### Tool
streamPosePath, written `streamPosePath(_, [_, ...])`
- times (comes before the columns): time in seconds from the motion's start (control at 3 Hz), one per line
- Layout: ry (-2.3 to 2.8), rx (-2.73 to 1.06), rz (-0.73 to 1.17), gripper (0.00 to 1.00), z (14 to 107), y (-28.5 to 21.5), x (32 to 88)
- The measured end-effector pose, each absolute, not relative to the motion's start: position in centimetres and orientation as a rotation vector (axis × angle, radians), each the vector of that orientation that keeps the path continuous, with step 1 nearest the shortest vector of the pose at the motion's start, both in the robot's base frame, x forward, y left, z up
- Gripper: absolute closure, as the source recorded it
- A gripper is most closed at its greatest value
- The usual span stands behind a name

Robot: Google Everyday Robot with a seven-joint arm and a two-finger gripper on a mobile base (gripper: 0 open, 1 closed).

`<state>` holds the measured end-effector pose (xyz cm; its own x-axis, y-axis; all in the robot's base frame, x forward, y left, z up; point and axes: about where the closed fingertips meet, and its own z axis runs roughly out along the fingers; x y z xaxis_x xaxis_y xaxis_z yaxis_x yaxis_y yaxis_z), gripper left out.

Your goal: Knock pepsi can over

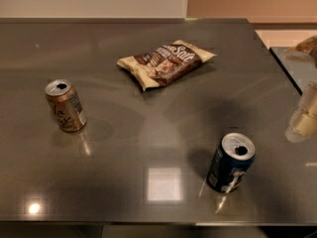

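The pepsi can is dark blue with white markings and a silver top. It stands upright on the dark table, near the front right. My gripper is a pale shape at the right edge of the view. It hangs above the table, to the right of the can and a little farther back. There is a clear gap between it and the can. One gripper finger shows above the other at the frame edge.
A gold-brown can stands upright at the left. A brown and cream snack bag lies flat at the back centre. The table's right edge runs just behind the gripper, and a lighter floor lies beyond it.
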<state>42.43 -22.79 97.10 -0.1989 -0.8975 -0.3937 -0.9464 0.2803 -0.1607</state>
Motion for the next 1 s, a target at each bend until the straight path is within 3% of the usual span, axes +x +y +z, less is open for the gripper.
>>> streamPosePath(1.0, [1.939,-1.583,0.481,0.00,93.9,-20.9,38.0])
